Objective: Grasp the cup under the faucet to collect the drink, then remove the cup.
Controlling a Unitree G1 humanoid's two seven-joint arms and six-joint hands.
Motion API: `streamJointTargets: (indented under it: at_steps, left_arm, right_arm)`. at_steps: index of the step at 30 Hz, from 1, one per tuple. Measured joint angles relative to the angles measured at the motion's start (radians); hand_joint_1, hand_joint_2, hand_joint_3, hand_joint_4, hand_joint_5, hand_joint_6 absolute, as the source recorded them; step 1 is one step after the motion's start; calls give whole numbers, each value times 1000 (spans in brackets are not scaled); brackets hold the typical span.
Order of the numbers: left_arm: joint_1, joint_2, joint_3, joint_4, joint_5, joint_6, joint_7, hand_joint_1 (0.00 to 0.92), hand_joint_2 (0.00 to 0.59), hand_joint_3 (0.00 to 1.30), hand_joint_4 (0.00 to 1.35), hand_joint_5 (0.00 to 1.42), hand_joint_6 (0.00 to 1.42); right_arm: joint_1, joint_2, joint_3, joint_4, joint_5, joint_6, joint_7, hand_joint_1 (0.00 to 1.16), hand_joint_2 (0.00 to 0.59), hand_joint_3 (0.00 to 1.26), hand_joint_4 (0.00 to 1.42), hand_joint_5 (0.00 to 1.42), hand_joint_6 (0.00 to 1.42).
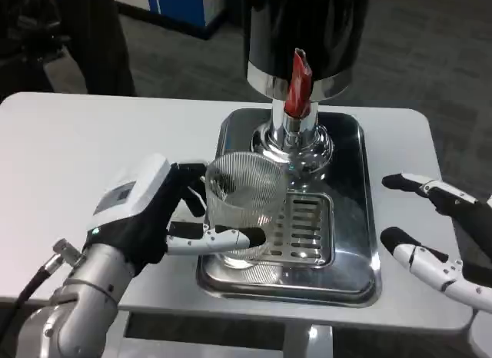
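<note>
A clear ribbed cup (244, 203) is held upright above the slotted drip tray (307, 231) of a drink dispenser. The dispenser's red tap handle (297, 83) and chrome spout (292, 139) are just behind and to the right of the cup. My left hand (157, 212) is wrapped around the cup's left side, with one finger running along its lower front and the thumb behind it. Off the tray's right edge my right hand (434, 231) hovers over the table with its fingers spread, holding nothing.
The dispenser's black tank (304, 28) rises over a silver base tray (361, 181) at the table's middle. White table (77, 150) lies free to the left. The table's near edge runs just below the tray. Dark floor and a blue cabinet (184, 4) lie beyond.
</note>
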Motion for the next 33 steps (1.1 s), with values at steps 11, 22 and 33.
streamJointTargets:
  at_steps: [11,22,33]
  left_arm:
    - [-66,9,-38,53,30,0,1,481,52,686,554,594,335]
    - [-92,10,-61,76,29,0,0,455,49,644,521,565,312]
    - [-113,10,-76,90,27,0,-16,347,80,548,422,475,250]
  right_arm:
    - [-1,2,0,0,2,3,0,285,360,186,137,97,131]
    - [-1,2,-3,1,6,3,0,290,365,186,139,97,131]
    - [-1,2,-8,2,10,6,0,292,372,186,139,97,131]
